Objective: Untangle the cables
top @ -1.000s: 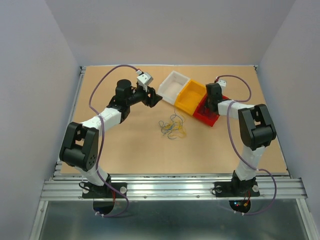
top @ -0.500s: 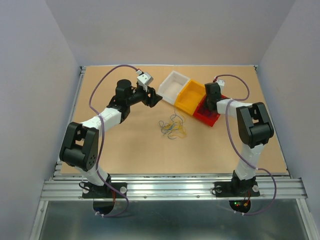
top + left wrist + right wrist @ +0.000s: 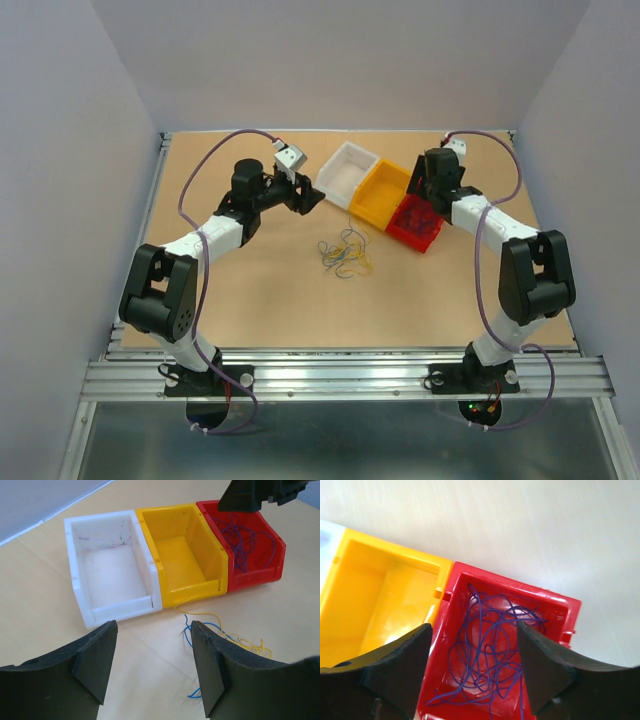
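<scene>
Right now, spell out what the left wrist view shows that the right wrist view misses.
Only left wrist: the whole white bin, the loose wires lying on the table, and the open left gripper.
Only right wrist: a close view of the right gripper, open, framing the red bin from directly above.
Both: the empty-looking yellow bin and the red bin holding dark blue-purple wires.

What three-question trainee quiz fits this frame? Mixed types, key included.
1. True or false: the yellow bin holds wires.
2. Which bin holds the purple wires? A white bin, B yellow bin, C red bin.
3. Fill in: the left gripper and right gripper are both ____.
Key: 1 false; 2 C; 3 open.
</scene>
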